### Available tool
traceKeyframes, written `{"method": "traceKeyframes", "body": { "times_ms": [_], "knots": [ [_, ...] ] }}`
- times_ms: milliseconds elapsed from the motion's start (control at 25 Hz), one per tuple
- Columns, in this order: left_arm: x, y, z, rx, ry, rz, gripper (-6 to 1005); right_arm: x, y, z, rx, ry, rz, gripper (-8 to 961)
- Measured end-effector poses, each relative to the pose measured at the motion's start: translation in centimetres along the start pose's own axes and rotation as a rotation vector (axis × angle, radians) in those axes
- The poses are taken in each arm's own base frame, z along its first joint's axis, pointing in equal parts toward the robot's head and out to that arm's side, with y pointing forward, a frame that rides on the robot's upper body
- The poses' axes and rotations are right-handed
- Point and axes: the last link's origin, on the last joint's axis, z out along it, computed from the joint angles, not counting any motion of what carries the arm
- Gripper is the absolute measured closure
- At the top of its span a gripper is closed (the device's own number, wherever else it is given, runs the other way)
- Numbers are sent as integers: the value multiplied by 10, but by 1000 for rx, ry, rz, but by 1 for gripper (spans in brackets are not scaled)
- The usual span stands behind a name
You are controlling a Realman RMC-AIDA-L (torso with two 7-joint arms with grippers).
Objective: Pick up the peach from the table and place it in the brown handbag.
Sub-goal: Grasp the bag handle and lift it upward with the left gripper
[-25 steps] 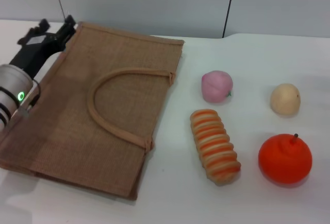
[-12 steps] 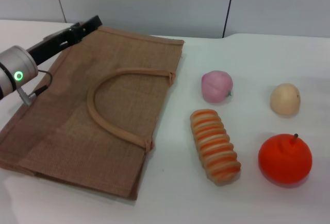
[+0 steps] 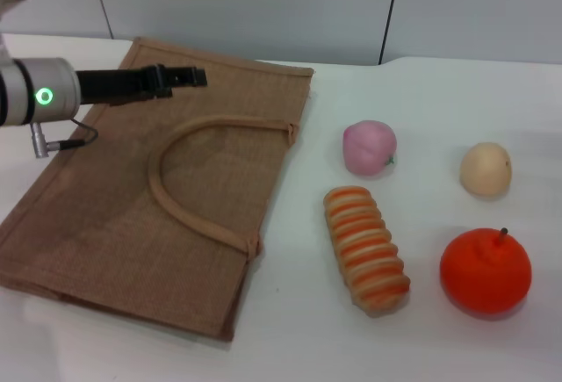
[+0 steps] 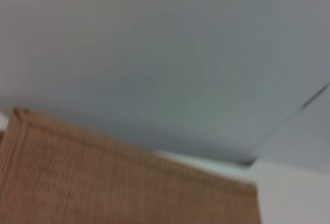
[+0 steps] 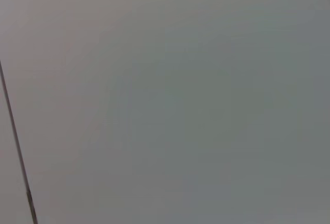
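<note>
The left gripper (image 3: 189, 76) reached in from the robot's left, stretched level above the far part of the brown handbag (image 3: 114, 206), its dark fingers pointing toward the middle of the scene. Whether they were open or fully closed I cannot tell from the head view; nothing was held between them. Behind the fingers sat a silver wrist cuff with a green light (image 3: 43, 97).

The handbag lay flat on the table (image 3: 290, 338), its tan loop handle (image 3: 189, 180) curving across the burlap just below the gripper. The left wrist view caught only the bag's far edge (image 4: 129, 183) against a grey wall (image 4: 165, 54).

The peach (image 3: 369, 147) rested on the table to the right of the handbag — near its side edge but apart from it, and well apart from the gripper. Just in front of the peach lay a striped bread roll (image 3: 365, 248). Farther right sat a pale beige fruit (image 3: 486, 169) and, nearer the robot, a bright orange fruit (image 3: 486, 270).

The right arm was out of sight — its wrist camera faced a plain wall.
</note>
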Motion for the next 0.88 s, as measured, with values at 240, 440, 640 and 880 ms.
{"method": "traceKeyframes", "body": {
  "times_ms": [240, 440, 640, 880],
  "knots": [
    [12, 11, 0, 149, -139, 44, 232, 0, -1, 0, 1, 0, -1, 105],
    [11, 17, 7, 291, -235, 103, 231, 0, -1, -1, 2, 0, -1, 105],
    [8, 20, 17, 310, -254, 129, 233, -1, 0, 1, 0, -3, 0, 105],
    [-4, 10, 28, 353, -287, 146, 248, 0, -1, 0, 6, -3, 2, 105]
  ]
}}
